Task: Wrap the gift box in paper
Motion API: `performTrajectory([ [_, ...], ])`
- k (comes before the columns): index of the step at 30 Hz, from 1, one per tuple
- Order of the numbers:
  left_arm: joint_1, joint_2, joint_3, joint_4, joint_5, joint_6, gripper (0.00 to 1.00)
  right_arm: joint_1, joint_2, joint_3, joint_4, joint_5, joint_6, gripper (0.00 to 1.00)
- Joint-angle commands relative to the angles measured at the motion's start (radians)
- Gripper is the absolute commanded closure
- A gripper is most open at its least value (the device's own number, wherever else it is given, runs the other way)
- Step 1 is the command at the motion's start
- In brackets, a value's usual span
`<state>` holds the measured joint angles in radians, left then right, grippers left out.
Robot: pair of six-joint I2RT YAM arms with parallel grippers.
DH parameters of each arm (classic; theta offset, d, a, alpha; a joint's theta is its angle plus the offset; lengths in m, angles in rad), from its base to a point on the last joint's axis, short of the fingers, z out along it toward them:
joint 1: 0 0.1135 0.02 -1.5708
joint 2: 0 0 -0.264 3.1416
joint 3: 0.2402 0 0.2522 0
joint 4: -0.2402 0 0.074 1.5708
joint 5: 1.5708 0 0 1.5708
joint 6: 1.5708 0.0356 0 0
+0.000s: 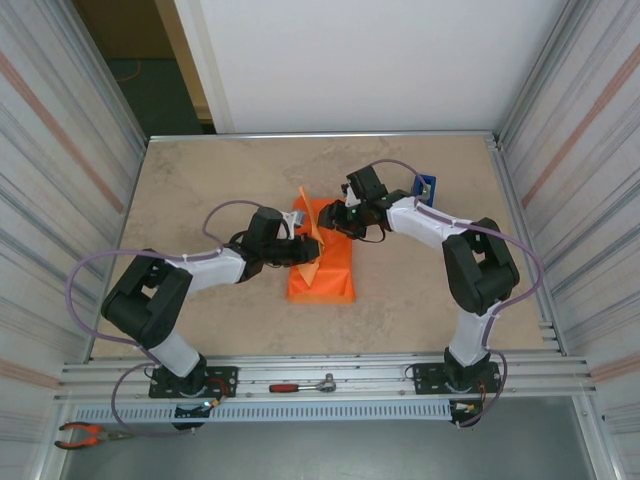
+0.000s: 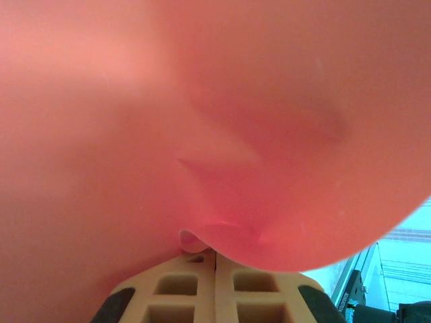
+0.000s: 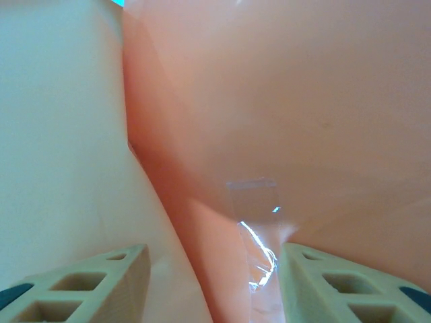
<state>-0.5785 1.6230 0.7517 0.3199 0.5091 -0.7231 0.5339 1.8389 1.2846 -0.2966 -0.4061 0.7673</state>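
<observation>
While the gift box lies near the middle of the tabletop, between the two arms and covered on its near part by the paper, its far end is not closed, and a pointed flap of the sheet stands up lengthwise over the middle of the box. The left tool meets this flap from the left. In the left wrist view its fingers are pressed together with a curled paper edge at their tips, so it is judged to be clenched on the paper. The right tool sits at the far right of the box. In the right wrist view its fingers are spread and released, and a strip of clear tape shows between them against the orange sheet. The step in hand is judged to be folding and securing the lengthwise flap over the top of the box. The next move calls for laying the flap flat against the box under light tension and pressing the tape down without creasing or tearing the thin sheet. A blue tape dispenser stands beyond the right arm, apart from the box. A ratchet wrench lies on the near rail and pliers lie at the near left, both well apart from the work. The raised flap stands between the two tools, along the middle of the box's top.
</observation>
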Motion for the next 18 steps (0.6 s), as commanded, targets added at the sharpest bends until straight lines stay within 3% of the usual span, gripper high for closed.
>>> performTrajectory([
  [1,-0.010,0.041,-0.025,-0.095,-0.019,0.002,1.00,-0.027,-0.035,-0.004,-0.060,0.016,-0.002,0.42],
  [9,-0.009,0.049,-0.025,-0.106,-0.026,0.001,1.00,-0.031,-0.039,0.004,-0.076,0.018,-0.012,0.34],
  [18,-0.010,0.035,-0.011,-0.118,-0.019,0.007,1.00,-0.106,-0.131,-0.059,-0.050,0.018,0.004,0.34],
])
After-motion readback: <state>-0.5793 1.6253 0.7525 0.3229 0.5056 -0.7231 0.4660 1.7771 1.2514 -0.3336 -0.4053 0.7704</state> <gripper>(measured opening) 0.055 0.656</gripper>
